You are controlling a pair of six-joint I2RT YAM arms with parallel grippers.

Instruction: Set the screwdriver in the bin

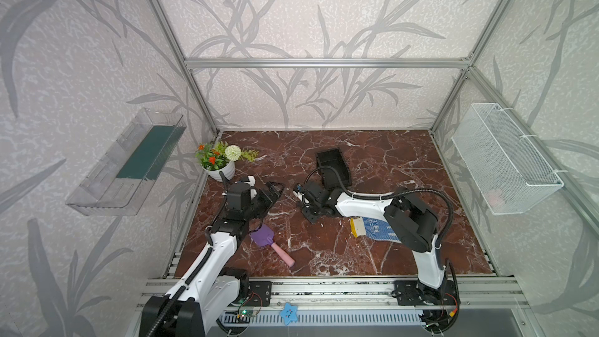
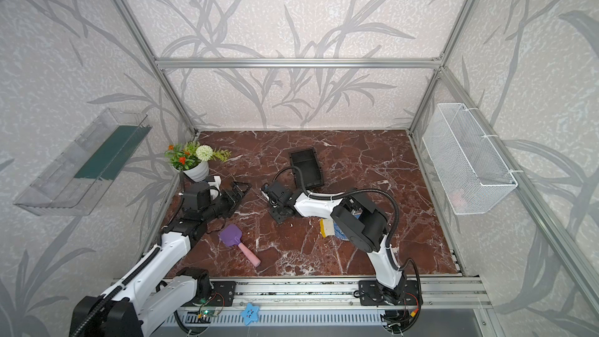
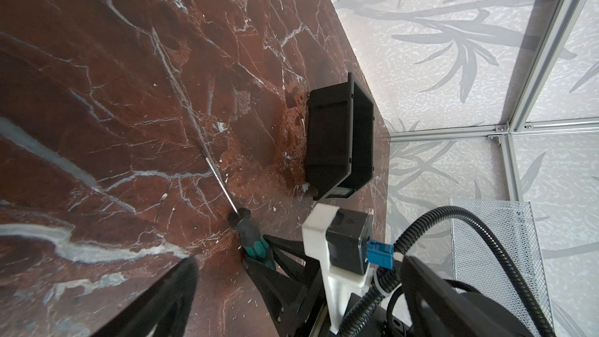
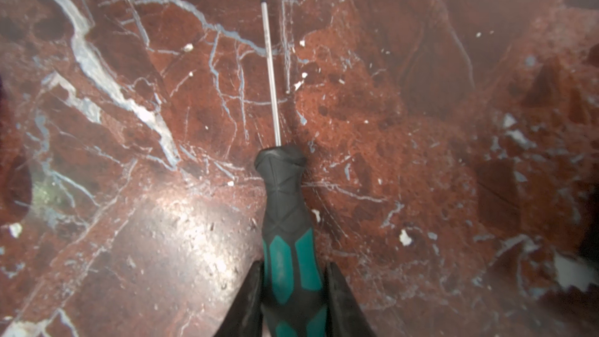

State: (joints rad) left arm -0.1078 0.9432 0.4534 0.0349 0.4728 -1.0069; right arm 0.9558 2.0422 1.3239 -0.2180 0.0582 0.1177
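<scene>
Lying flat on the red-brown marble-patterned tabletop [image 1: 372, 163], the slim screwdriver with a teal-green and black handle and thin metal shaft [image 4: 288, 222] sits near the middle of the surface, between the two arms. In the right wrist view the right gripper [image 4: 293, 273] has a black finger on each side of the handle's teal end, both pressed against it, so the jaws are pinching the handle. The shaft runs straight out from the gripper along the marble, its dark tip farthest from the fingers. In a top view the screwdriver [image 1: 289, 196] shows only as a thin line pointing from the right gripper toward the left arm, its long axis roughly across the table.

The left gripper [image 1: 275, 189] is near that tip with its black fingers apart and nothing between them.

The small black plastic open-top bin [image 1: 334, 168] stands just behind the right wrist, toward the back wall; the left wrist view shows bare marble between the bin [image 3: 337, 134] and the screwdriver handle. Open tabletop lies behind and to the right of the bin up to the aluminium frame edge.

A purple-headed pink-handled toy shovel [image 1: 272, 244] lies near the front left, a white pot of artificial flowers [image 1: 218, 160] stands in the back left corner, and a blue-and-white knitted glove [image 1: 372, 226] lies under the right arm.
</scene>
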